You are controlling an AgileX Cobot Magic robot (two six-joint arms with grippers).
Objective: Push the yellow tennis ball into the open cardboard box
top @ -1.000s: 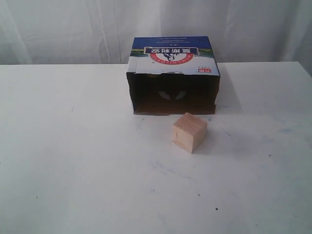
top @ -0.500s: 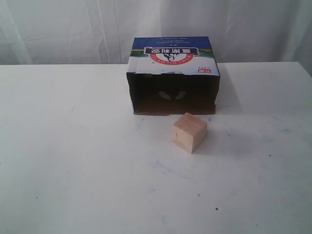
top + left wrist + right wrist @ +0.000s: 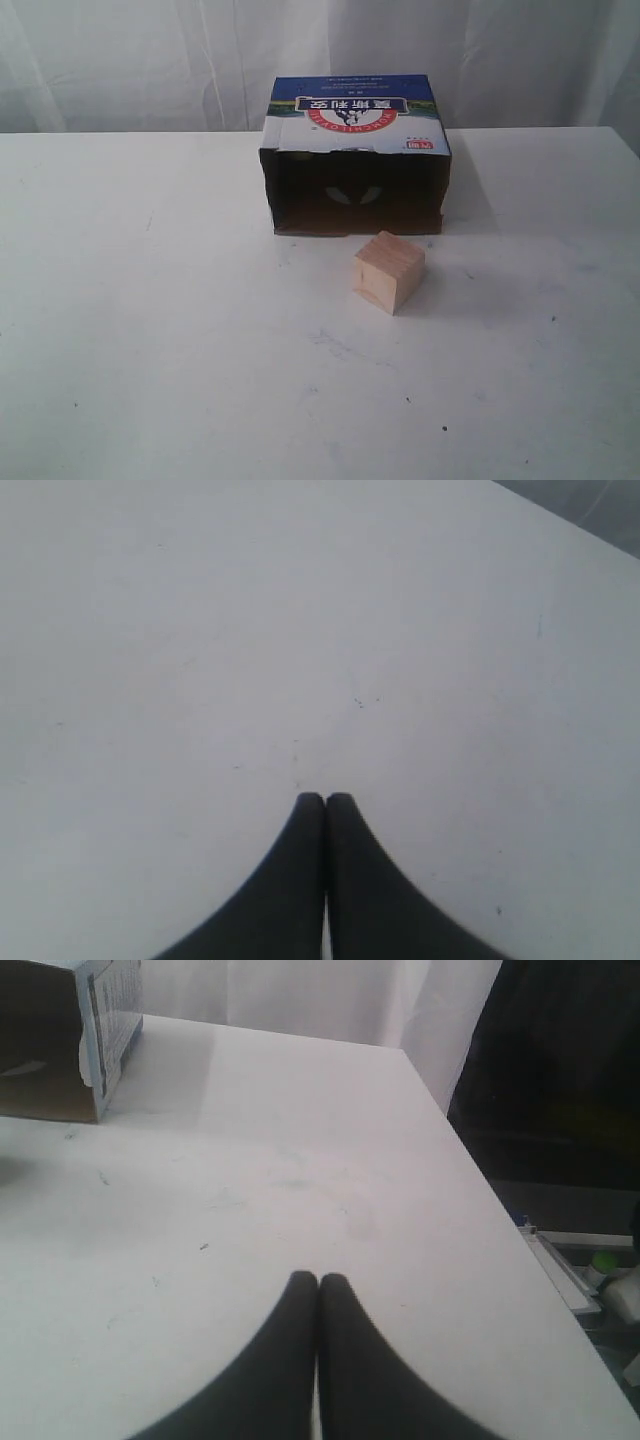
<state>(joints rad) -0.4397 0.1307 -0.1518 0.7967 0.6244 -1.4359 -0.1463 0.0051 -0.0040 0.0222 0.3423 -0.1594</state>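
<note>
The open cardboard box (image 3: pixel 357 160) lies at the back middle of the white table, its dark opening facing the front and its blue-white-red printed side on top. One corner of the box (image 3: pixel 90 1040) shows in the right wrist view. No yellow tennis ball shows in any view; it is hidden or out of view. My left gripper (image 3: pixel 325 798) is shut with nothing in it, over bare table. Also shut and holding nothing, my right gripper (image 3: pixel 318 1278) hovers over the table's right part. Neither arm appears in the exterior view.
A pale wooden cube (image 3: pixel 388 271) stands just in front of the box's opening, slightly right of its middle. The table's right edge (image 3: pixel 500 1200) runs close to my right gripper, with a dark drop and equipment beyond. White curtains hang behind the table.
</note>
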